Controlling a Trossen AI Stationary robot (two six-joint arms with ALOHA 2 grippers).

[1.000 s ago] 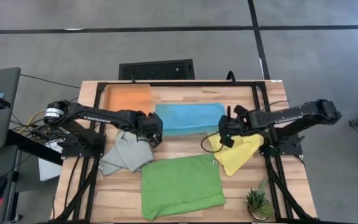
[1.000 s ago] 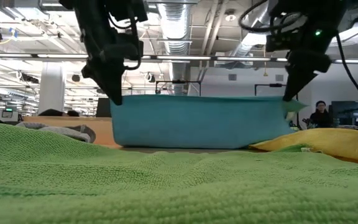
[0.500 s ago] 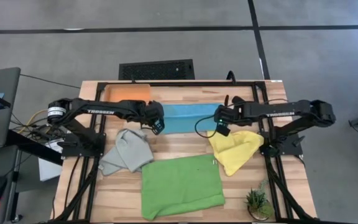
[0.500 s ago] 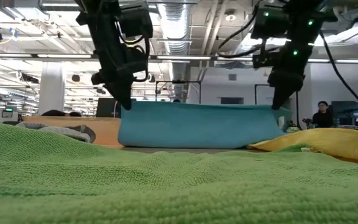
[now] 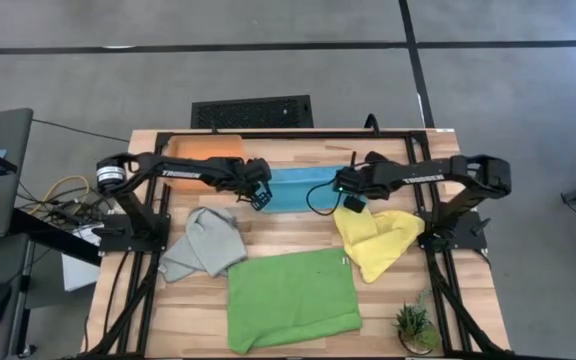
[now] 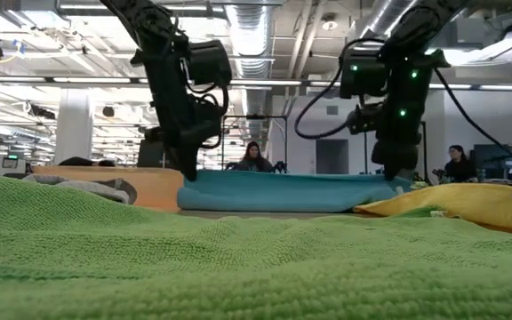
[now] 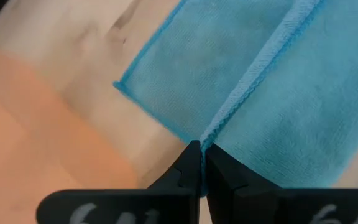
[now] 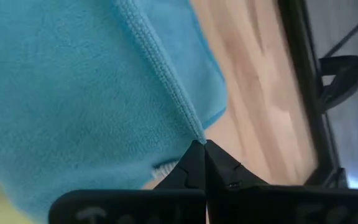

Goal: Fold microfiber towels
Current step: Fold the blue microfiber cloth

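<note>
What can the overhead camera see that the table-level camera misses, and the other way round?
Only the overhead view shows the whole table, the potted plant at its corner and the floor around it. Only the low view shows the room behind, with people seated there. Both show the left gripper and right gripper shut on the blue towel, plus the green, yellow and grey towels and the orange bin.

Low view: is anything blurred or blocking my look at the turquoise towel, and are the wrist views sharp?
Low view: the lime green towel fills the foreground, soft and out of focus; the turquoise towel behind is sharp, against bright ceiling lights. Left wrist view: hem crisp, fingers dark. Right wrist view: towel pile soft, table edge blurred.
</note>
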